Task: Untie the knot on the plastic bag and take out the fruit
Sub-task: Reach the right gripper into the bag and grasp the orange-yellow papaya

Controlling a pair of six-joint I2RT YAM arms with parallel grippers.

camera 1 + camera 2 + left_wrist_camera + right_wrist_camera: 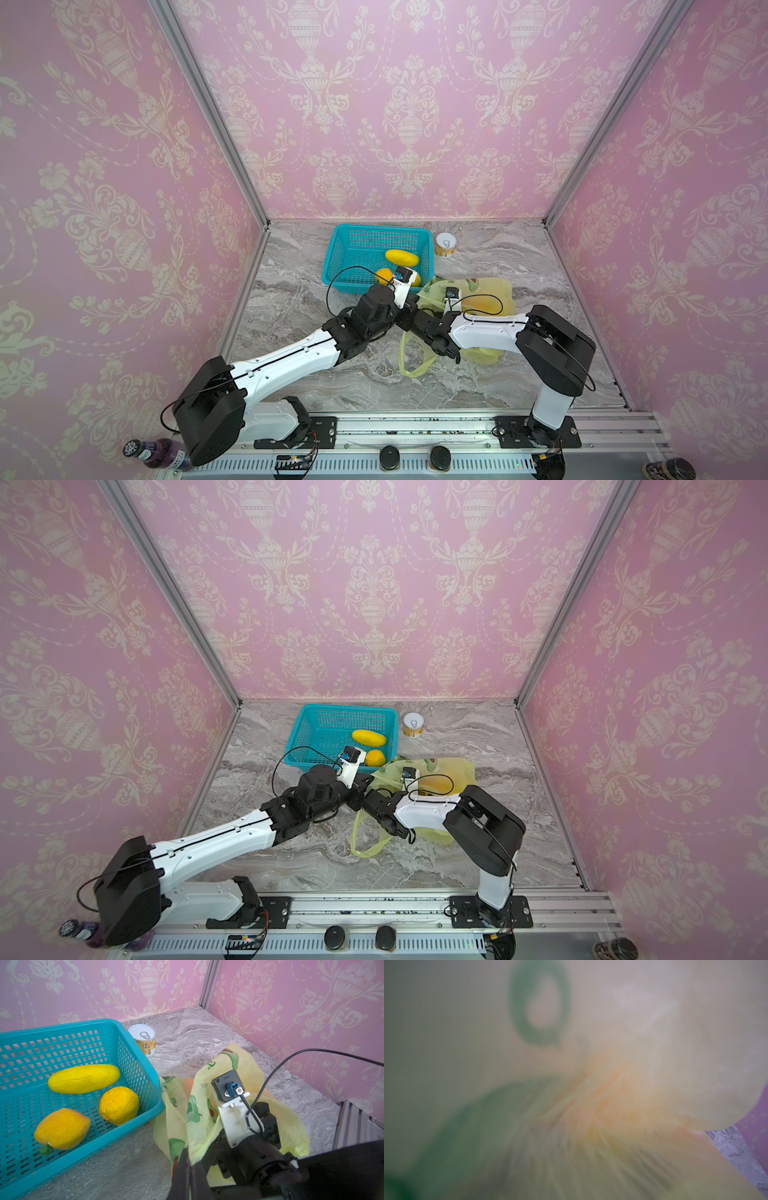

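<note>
The yellow-green plastic bag (490, 291) (455, 766) lies right of the basket, one loop handle (409, 368) loose on the table. The knot is out of view. My left gripper (190, 1160) is shut on the bag's edge beside the basket's near corner. My right arm reaches into the bag past its wrist camera mount (227, 1088); its fingers are hidden by plastic, and bag film (467, 1022) fills the right wrist view. An orange fruit (482, 305) shows through the bag. In the basket lie a yellow oblong fruit (83, 1078) and two orange-yellow fruits (119, 1105) (62, 1128).
The teal mesh basket (338, 239) (133, 1047) stands at the back middle. A white-topped can (446, 244) (143, 1040) sits just right of it. Both wrists cross close together over the bag's mouth. Pink walls close in the table on three sides.
</note>
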